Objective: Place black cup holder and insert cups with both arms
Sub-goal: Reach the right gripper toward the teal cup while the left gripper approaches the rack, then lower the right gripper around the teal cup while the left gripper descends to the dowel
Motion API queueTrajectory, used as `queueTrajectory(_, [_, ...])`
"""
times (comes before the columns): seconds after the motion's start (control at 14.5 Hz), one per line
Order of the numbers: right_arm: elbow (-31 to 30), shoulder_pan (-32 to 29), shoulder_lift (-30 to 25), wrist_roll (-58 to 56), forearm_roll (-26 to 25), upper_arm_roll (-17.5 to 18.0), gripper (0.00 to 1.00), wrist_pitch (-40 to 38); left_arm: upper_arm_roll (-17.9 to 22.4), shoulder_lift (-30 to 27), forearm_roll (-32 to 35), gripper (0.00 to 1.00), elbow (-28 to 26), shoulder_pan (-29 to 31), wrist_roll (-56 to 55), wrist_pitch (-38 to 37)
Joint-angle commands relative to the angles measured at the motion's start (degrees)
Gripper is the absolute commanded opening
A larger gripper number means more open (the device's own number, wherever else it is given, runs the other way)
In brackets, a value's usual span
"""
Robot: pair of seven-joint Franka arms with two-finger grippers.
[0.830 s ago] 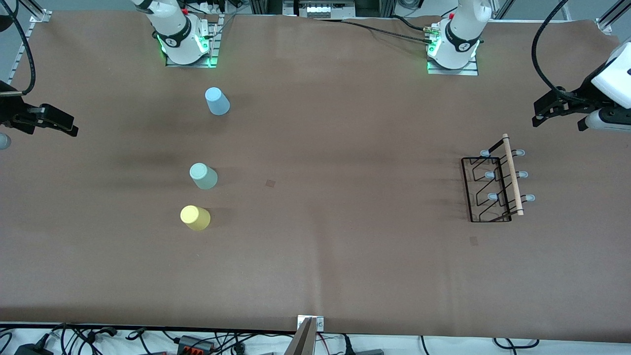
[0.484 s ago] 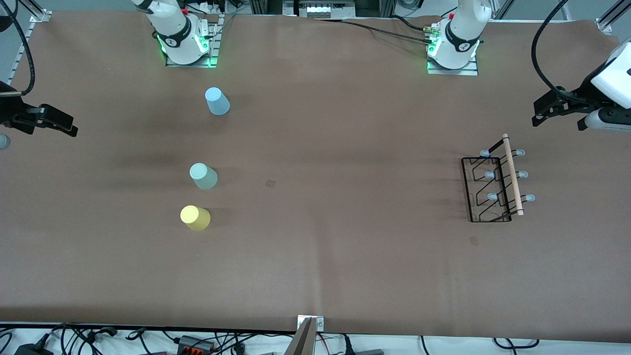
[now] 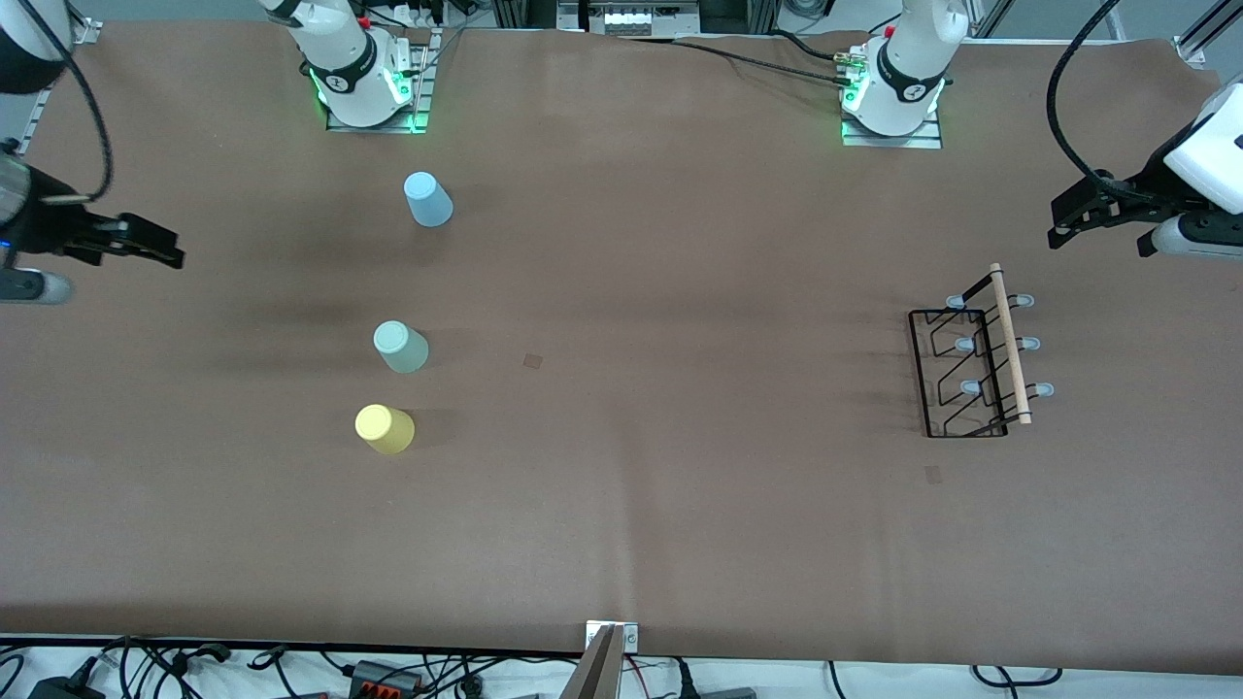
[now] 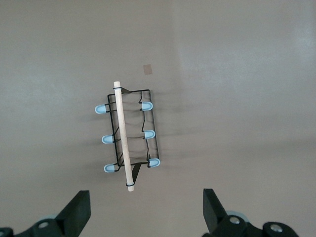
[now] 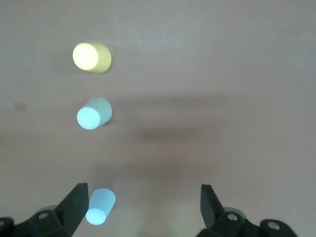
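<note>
Bare table between cups and cup holder.

My left arm and right arm are each cut off by the front view's edge, elbows and upper links unseen. In the wrist views only my finger ends show; the gripper bodies are cropped. The cups are blurred, their rims indistinct. The rack's thin wires are clear enough to trace.

The right gripper now reaches farther in over the desk from its end, its wrist more visible in the front view.
</note>
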Motion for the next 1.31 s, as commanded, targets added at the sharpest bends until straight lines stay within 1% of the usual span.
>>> queueTrajectory(0.0, [-2.6,0.7,0.6,-0.9,0.3,0.6,1.0,0.9,0.2,3.4,0.5,1.0,1.5,-0.3,0.6,-1.1])
queueTrajectory(0.07, [-3.4,0.7,1.5,-0.6,0.3,0.8,1.0,1.1,0.3,6.7,0.4,1.0,2.1,-0.4,0.5,-1.9])
queueTrajectory(0.14, [-5.6,0.7,2.4,-0.5,0.5,1.0,1.0,3.5,0.3,7.5,0.1,1.0,3.7,0.0,0.6,-4.3])
queueTrajectory(0.21, [-9.5,0.8,2.0,-0.2,0.4,1.0,1.0,8.7,0.3,8.1,0.0,1.0,4.9,0.0,0.6,-5.4])
queueTrajectory(0.35, [-18.6,1.3,1.0,0.3,0.5,1.9,1.0,20.4,0.3,8.3,-0.2,1.0,5.1,0.1,1.0,-5.5])
queueTrajectory(0.48, [-23.4,1.4,1.4,5.2,0.5,3.8,1.0,28.7,0.4,9.6,-0.3,1.0,5.4,0.1,1.0,-5.0])
queueTrajectory(0.62, [-29.0,1.7,1.7,8.5,0.4,5.8,1.0,38.4,0.9,13.1,0.1,1.0,5.9,0.1,0.5,-5.0])
queueTrajectory(0.76, [-34.1,1.9,2.4,9.1,0.4,6.0,1.0,47.9,1.0,15.9,-0.2,1.0,10.1,2.1,1.3,-5.0])
queueTrajectory(0.83, [-34.5,2.1,3.6,9.7,0.4,6.0,1.0,49.3,1.0,16.1,0.1,1.0,11.1,2.3,1.3,-4.9])
queueTrajectory(0.97, [-34.4,3.7,5.7,10.4,0.4,6.1,1.0,51.6,1.0,17.0,0.5,1.0,10.2,2.9,1.3,-4.1])
queueTrajectory(1.04, [-34.3,3.9,6.4,11.4,0.4,6.1,1.0,52.4,1.0,16.9,0.6,1.0,8.7,4.3,1.3,-0.5])
queueTrajectory(1.18, [-34.1,4.5,7.1,12.7,0.3,6.1,1.0,53.6,1.0,15.3,0.6,1.0,3.3,5.0,1.3,9.5])
queueTrajectory(1.25, [-34.1,4.6,7.7,12.7,0.3,6.2,1.0,54.7,1.0,13.4,0.6,1.0,-1.2,5.5,1.3,15.0])
